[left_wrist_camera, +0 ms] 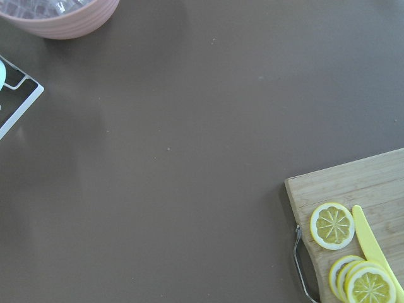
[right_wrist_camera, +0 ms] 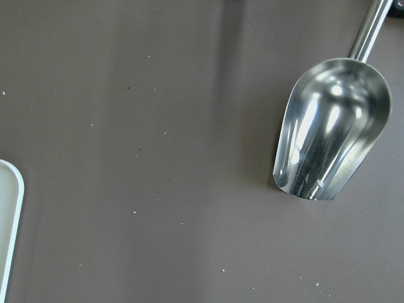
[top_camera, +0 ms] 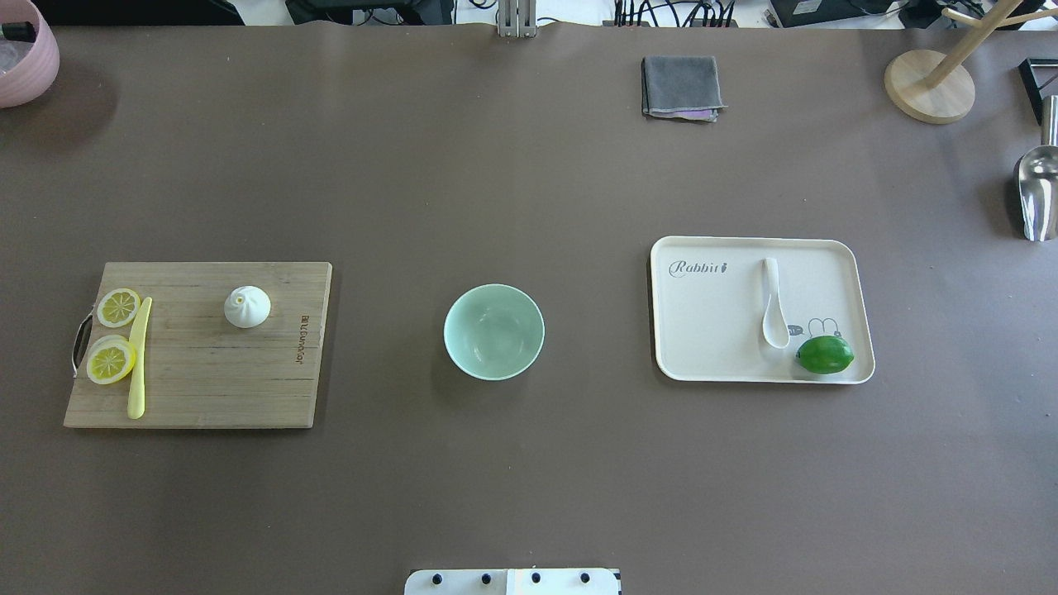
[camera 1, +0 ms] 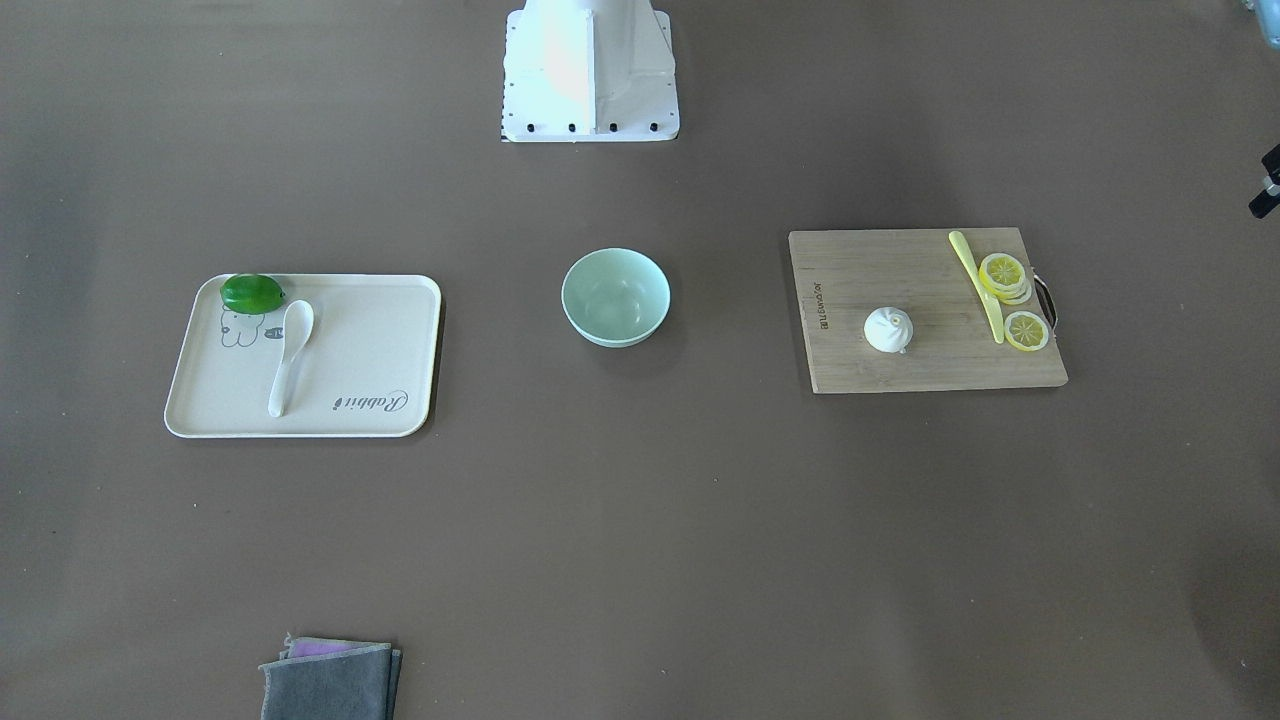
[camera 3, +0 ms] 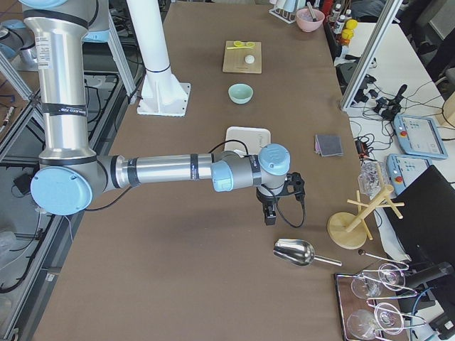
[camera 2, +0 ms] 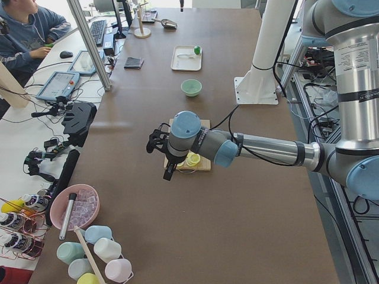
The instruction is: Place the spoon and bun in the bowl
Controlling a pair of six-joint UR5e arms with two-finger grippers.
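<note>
The white spoon [camera 1: 290, 355] lies on a cream tray [camera 1: 400, 350], also in the overhead view [top_camera: 774, 306]. The white bun [camera 1: 888, 330] sits on a wooden cutting board [camera 1: 870, 270], also in the overhead view [top_camera: 247, 307]. The mint-green bowl [camera 1: 615, 297] stands empty between them at the table's middle [top_camera: 494, 331]. My left gripper [camera 2: 169, 171] hovers beyond the board's outer end. My right gripper [camera 3: 269, 215] hovers past the tray, near a metal scoop. Both grippers are open.
A green lime [top_camera: 825, 354] sits on the tray. Lemon slices [top_camera: 111, 359] and a yellow knife [top_camera: 138, 359] lie on the board. A folded grey cloth [top_camera: 680, 87], a metal scoop [right_wrist_camera: 331, 129], a wooden stand [top_camera: 930, 83] and a pink bowl [left_wrist_camera: 63, 16] sit near the edges.
</note>
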